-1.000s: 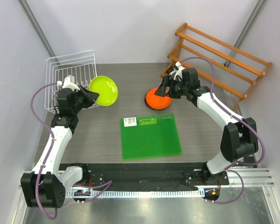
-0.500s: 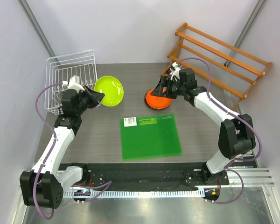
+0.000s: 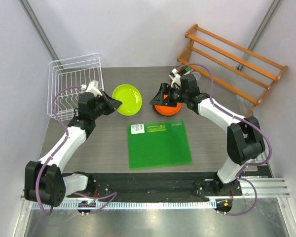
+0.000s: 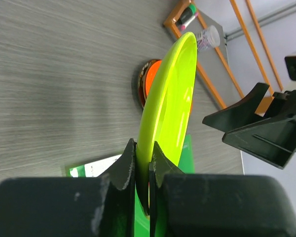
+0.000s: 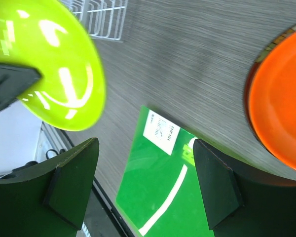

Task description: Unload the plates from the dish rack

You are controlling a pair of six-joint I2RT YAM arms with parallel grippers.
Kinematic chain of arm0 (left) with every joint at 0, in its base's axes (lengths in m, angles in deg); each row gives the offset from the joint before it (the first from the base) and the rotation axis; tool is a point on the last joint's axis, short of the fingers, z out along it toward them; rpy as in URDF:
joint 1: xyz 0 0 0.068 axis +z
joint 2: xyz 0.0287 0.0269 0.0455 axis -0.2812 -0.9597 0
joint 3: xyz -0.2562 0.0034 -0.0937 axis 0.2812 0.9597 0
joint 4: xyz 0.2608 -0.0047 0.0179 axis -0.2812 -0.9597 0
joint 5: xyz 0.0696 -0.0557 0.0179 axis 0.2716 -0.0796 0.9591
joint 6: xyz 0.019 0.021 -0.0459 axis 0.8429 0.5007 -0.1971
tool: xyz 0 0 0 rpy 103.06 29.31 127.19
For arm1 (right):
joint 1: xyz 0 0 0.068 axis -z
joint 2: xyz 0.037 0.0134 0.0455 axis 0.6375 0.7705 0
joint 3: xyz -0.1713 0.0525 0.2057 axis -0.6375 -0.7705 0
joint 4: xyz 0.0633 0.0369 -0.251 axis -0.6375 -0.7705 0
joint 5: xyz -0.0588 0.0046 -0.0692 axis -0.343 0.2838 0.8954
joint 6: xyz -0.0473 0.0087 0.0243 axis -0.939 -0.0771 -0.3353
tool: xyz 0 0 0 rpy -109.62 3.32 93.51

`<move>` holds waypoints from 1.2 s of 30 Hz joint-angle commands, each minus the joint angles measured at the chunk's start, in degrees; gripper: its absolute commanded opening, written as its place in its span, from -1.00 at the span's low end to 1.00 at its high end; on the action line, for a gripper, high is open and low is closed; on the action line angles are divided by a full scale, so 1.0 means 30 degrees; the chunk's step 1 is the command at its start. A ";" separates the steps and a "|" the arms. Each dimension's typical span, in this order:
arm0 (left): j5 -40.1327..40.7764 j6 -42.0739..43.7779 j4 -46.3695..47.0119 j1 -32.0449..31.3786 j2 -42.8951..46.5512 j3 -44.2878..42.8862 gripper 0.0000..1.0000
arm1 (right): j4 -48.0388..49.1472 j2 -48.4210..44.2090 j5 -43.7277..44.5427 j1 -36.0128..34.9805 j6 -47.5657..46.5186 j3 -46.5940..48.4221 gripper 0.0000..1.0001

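Note:
My left gripper (image 3: 114, 104) is shut on the rim of the lime green plate (image 3: 128, 98), which it holds above the table between the white wire dish rack (image 3: 73, 81) and the orange plate (image 3: 169, 109). In the left wrist view the lime plate (image 4: 170, 98) stands edge-on between the closed jaws of my left gripper (image 4: 143, 158). The orange plate (image 5: 281, 118) lies on top of a darker patterned plate. My right gripper (image 3: 164, 97) hovers open over the orange plate's left edge and faces the lime plate (image 5: 49, 64). Nothing is between the jaws of my right gripper (image 5: 145, 143). I see no plates in the rack.
A flat green mat (image 3: 159, 144) with a white label lies at the table's centre front. An orange wooden slatted shelf (image 3: 237, 61) leans at the back right, with a clear cup (image 4: 208, 35) and a marker beneath it. The rack's corner (image 5: 103, 17) shows in the right wrist view.
My left arm has carried the lime plate right, away from the rack and toward the orange plate. My right gripper has shifted left toward the lime plate and stayed open.

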 commanded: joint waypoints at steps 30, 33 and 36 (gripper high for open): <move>0.2617 0.1373 -0.0167 -0.2624 -0.2125 -0.2000 0.47 | 0.2648 0.1324 0.1235 0.1502 0.1014 0.0179 -0.98; 0.4610 0.2400 -0.1254 -0.2624 -0.1307 -0.1915 0.59 | 0.2120 0.1468 0.1850 0.2762 0.0926 0.0002 -0.98; 0.5934 0.3276 -0.1871 -0.2624 -0.0457 -0.1681 0.83 | 0.0724 0.1878 0.2871 0.3381 0.0315 0.0556 -0.98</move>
